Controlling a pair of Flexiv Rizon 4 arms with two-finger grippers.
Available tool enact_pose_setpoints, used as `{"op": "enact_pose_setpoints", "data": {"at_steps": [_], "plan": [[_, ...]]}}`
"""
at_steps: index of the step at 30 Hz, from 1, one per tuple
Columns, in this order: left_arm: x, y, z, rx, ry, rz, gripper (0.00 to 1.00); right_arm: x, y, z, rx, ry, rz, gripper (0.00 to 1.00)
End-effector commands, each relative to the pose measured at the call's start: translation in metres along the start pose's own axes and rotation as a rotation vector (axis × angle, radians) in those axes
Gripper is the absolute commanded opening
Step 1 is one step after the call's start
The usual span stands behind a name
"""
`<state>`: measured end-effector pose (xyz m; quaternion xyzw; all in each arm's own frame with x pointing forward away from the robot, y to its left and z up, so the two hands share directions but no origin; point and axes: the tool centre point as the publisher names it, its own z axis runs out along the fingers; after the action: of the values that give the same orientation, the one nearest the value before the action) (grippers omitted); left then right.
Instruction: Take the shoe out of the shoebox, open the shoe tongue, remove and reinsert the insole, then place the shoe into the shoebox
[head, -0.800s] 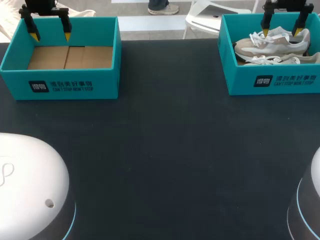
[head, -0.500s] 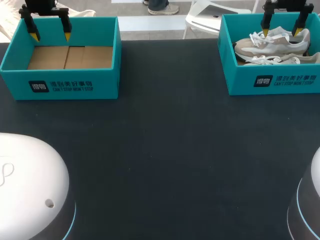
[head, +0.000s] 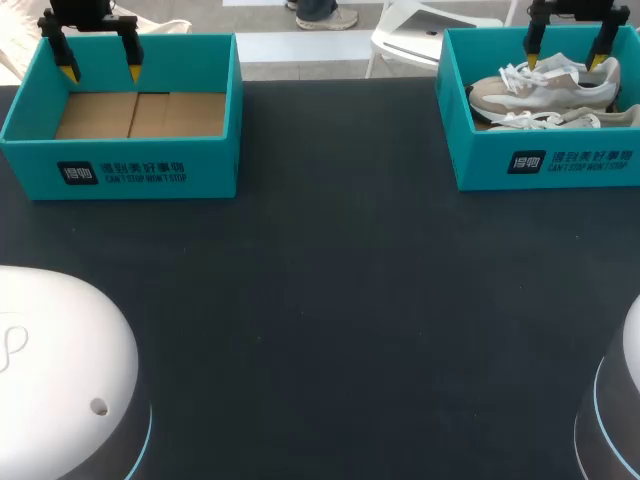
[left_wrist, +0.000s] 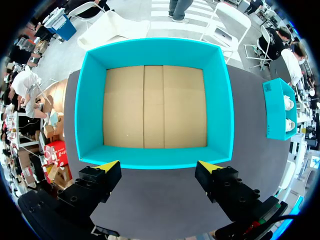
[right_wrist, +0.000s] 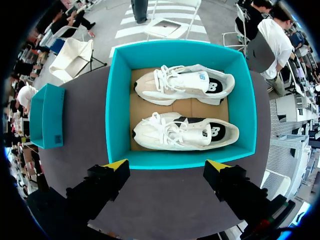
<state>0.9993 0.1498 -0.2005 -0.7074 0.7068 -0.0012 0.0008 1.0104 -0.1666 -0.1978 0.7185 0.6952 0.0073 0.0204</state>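
Two white and beige sneakers stand upright in the teal shoebox (head: 545, 165) at the table's far right: one shoe (head: 545, 92) (right_wrist: 184, 84) toward the back, the other shoe (head: 550, 119) (right_wrist: 184, 131) nearer the front wall. My right gripper (head: 565, 55) (right_wrist: 167, 165) hangs open above this box, nothing between its fingers. A second teal shoebox (head: 125, 170) (left_wrist: 155, 105) at the far left is empty, showing its brown cardboard floor. Over it my left gripper (head: 98, 62) (left_wrist: 157, 165) hangs open, also holding nothing.
The dark table (head: 330, 300) stretches between and in front of the two boxes. The white bases of my arms (head: 60, 370) stand at the near corners.
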Motion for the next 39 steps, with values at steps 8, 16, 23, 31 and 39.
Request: {"op": "enact_pose_setpoints", "data": {"at_steps": [8,16,23,31,39], "plan": [[0.0,0.0,0.0,-0.001,0.0,0.0,1.0,-0.067,-0.014,0.018,-0.073,-0.036,0.069,1.0],[0.0,0.0,0.0,-0.001,0.0,0.0,1.0,-0.11,-0.014,0.056,-0.111,-0.093,0.118,1.0],[0.0,0.0,0.0,-0.001,0.0,0.0,1.0,-0.13,-0.003,0.08,-0.133,-0.181,0.13,1.0],[0.0,0.0,0.0,-0.001,0.0,0.0,1.0,-0.133,-0.001,0.082,-0.112,-0.205,0.144,1.0],[0.0,0.0,0.0,-0.001,0.0,0.0,1.0,-0.135,0.001,0.083,-0.108,-0.189,0.129,1.0]]}}
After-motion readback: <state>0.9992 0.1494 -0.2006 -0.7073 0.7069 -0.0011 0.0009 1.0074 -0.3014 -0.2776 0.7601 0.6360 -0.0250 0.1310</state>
